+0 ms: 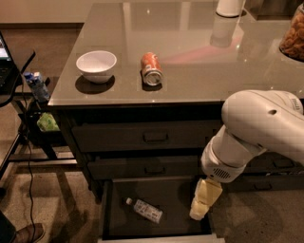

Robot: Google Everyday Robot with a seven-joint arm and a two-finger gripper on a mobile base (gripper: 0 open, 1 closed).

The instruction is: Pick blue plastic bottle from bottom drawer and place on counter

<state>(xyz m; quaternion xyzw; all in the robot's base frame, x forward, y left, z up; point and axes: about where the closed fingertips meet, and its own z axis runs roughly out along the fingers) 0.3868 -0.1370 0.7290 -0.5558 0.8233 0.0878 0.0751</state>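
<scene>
The blue plastic bottle [144, 210] is small and clear with a white cap. It lies on its side in the open bottom drawer [114, 199], left of the drawer's middle. The gripper [198, 213] hangs from the white arm over the drawer's right side. It is to the right of the bottle and apart from it. The counter [199, 71] is the glossy grey top above the drawers.
A white bowl [96, 66] and an orange soda can [151, 69] on its side rest on the counter's front left. A white container [230, 7] and a jar [293, 35] stand at the back right. A black side table [14, 71] with clear plastic bottles [37, 86] stands left.
</scene>
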